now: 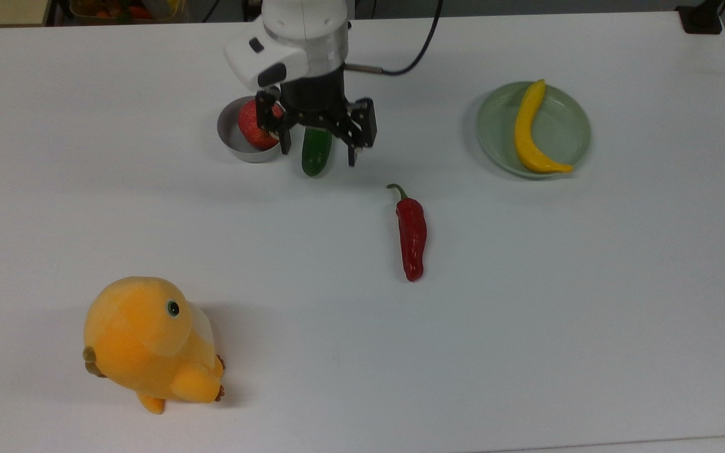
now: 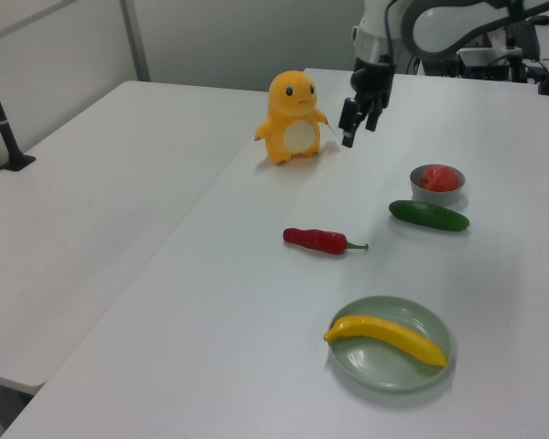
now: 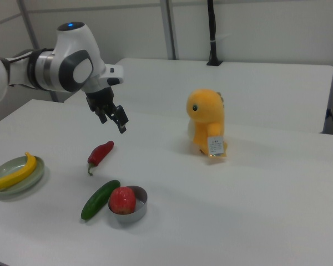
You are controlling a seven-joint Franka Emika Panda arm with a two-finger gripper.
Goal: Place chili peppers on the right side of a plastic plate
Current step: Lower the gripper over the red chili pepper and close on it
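claw (image 1: pixel 318 154) of the arm hangs in the top view over the cucumber (image 1: pixel 316 151), fingers spread wide and holding nothing, just beside the grey bowl (image 1: pixel 235 141) with the red apple (image 1: pixel 252 129). chili peppers (image 1: pixel 411 236) lie apart from it on the white bench (image 1: pixel 526 302), stem toward the top view's top. plastic plate (image 1: pixel 557 135) sits toward the top view's right, a yellow banana-shaped fruit (image 1: pixel 529 129) across it; an orange plush toy (image 1: pixel 148 343) stands at the lower left.

left view: the claw (image 2: pixel 352 123) hangs above the bench near the plush toy (image 2: pixel 295 116), with the chili peppers (image 2: pixel 318 240) between it and the plate (image 2: pixel 380 370).

right view: the claw (image 3: pixel 114 117) hangs open above the chili peppers (image 3: pixel 101 153); the plate (image 3: pixel 30 177) is at the right view's left.
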